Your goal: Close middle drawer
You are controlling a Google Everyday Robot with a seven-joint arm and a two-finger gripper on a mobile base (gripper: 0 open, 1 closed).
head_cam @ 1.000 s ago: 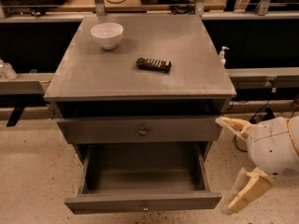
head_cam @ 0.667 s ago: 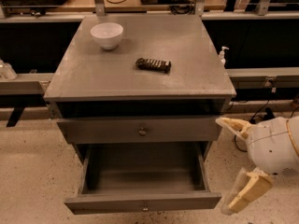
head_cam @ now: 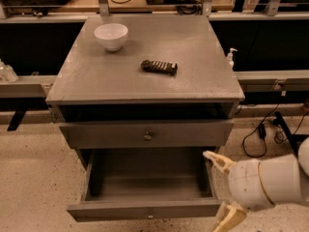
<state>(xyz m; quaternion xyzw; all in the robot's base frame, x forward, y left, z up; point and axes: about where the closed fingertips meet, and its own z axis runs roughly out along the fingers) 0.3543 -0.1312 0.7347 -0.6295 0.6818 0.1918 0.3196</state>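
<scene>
One drawer stands pulled well out at the bottom centre of the frame: the middle drawer (head_cam: 120, 210), its low front and tiny knob (head_cam: 150, 214) facing the room. The end effector (head_cam: 216, 192) hangs at lower right, just beside the drawer's right front corner, fingers spread wide and holding nothing. I'd bring it round in front, press near the knob and push straight in, so the drawer doesn't skew. A steady push should also spare the white bowl (head_cam: 111, 36) on the counter (head_cam: 203, 76).

Grey middle drawer (head_cam: 145, 210) open (hand (head_cam: 216, 191) beside)
</scene>
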